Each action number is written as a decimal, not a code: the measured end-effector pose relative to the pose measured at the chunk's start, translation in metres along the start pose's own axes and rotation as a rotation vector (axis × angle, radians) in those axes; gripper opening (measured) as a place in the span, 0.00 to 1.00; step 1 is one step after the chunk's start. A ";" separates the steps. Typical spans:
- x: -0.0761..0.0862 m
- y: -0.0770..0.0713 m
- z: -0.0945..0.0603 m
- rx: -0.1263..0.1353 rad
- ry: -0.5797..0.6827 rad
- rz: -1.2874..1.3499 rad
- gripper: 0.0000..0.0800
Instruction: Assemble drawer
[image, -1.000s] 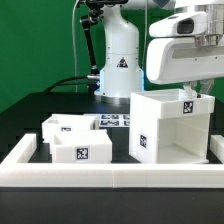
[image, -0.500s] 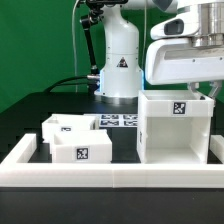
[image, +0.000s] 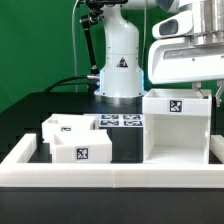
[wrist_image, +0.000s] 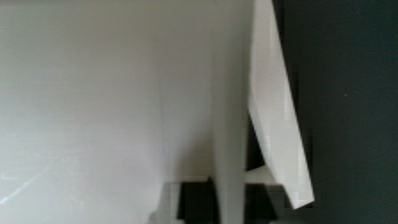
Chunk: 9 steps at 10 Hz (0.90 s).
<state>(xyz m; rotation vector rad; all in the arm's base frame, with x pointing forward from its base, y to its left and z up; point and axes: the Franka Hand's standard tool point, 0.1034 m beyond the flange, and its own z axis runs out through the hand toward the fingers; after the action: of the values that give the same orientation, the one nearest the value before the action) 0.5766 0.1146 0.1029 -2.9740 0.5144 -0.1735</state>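
Note:
A large white open-fronted drawer case (image: 178, 128) with a marker tag stands at the exterior view's right, its open side facing the camera. My gripper (image: 208, 93) is at its top edge on the right, its fingers in view below the white hand. In the wrist view my gripper (wrist_image: 237, 196) is shut on a thin white wall (wrist_image: 237, 120) of the case, with one dark finger (wrist_image: 192, 200) on each side of it. Two small white drawer boxes (image: 82, 148) (image: 62, 126) lie at the exterior view's left.
A low white rail (image: 110, 172) borders the black table in front and at both sides. The marker board (image: 120, 121) lies flat behind the drawer boxes. The robot's white base (image: 118, 65) stands at the back.
The drawer case has shifted toward the exterior view's right and turned so that its open front faces the camera squarely, carried by my gripper. The two small drawer boxes have not moved.

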 end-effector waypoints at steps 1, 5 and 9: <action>0.004 0.002 0.001 0.008 -0.002 0.089 0.05; 0.024 0.004 0.004 0.017 0.027 0.359 0.06; 0.026 0.008 0.003 0.022 0.026 0.552 0.06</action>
<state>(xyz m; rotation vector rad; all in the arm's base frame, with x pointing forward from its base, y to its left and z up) 0.5988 0.0982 0.1009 -2.6815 1.2883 -0.1601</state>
